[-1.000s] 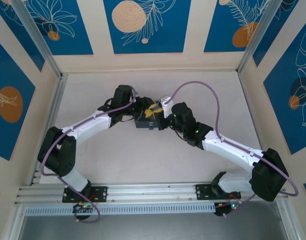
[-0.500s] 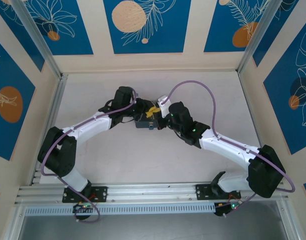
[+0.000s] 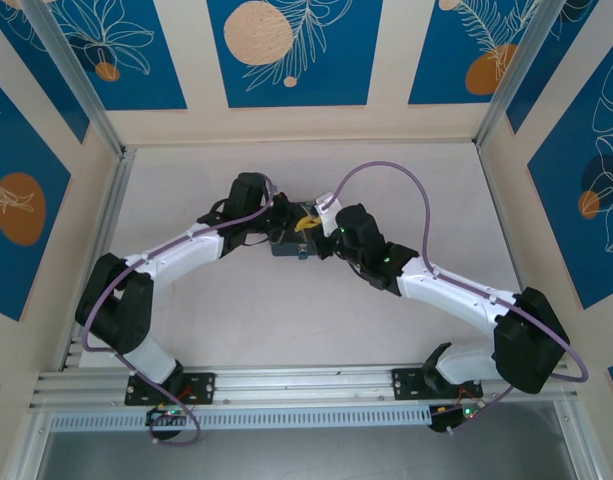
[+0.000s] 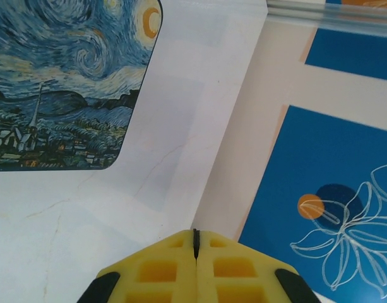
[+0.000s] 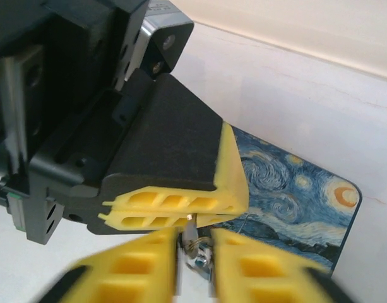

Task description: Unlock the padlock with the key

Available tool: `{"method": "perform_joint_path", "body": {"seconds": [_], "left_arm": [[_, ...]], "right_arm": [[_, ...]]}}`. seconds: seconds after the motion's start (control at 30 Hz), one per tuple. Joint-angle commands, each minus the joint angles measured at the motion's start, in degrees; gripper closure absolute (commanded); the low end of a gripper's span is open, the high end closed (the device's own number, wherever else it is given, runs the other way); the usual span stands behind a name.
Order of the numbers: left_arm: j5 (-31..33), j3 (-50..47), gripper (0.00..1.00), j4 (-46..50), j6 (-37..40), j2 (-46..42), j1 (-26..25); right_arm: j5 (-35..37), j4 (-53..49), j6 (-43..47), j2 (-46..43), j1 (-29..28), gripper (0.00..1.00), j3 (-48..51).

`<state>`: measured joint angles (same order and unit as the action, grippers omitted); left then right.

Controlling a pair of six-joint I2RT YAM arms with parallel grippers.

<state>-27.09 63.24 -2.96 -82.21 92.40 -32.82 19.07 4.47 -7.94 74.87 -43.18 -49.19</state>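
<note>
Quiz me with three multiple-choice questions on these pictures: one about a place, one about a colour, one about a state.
1. Where is the painted box?
A) in the middle of the table, where both arms meet
B) at the table's near edge
C) in the table's far corner
2. What colour are the fingers of the left gripper?
A) red
B) yellow
C) green
3. How is the left gripper?
A) wide open
B) shut on the painted box
C) shut on the key

Answers: A, the top view shows both arms meeting over it mid-table; B, the left wrist view shows yellow pads; C, a thin dark sliver sits pinched between them.
</note>
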Motion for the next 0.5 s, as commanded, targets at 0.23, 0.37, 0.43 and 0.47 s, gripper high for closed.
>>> {"method": "perform_joint_path", "body": {"seconds": [0.23,0.37,0.43,0.47], "left_arm": [[13.18,7.75,1.0,12.15,33.87,-4.16,-0.84],[16.2,6.55,1.0,10.7,38.14,-6.6,-0.82],[15.61,4.1,1.0,5.12,39.09,-7.59,-0.84],[15.62,2.86,1.0,2.45,38.77,-7.79,-0.81]], "right_arm": [[-14.55,-3.61,-22.23,-12.54,14.15,0.47,3.04],[-25.42,1.32,-35.23,-13.32,20.29,0.35,6.14],[-30.21,6.12,-41.62,-11.88,21.92,0.34,7.54],[-31.59,8.04,-44.07,-10.96,22.24,0.34,7.84]]}}
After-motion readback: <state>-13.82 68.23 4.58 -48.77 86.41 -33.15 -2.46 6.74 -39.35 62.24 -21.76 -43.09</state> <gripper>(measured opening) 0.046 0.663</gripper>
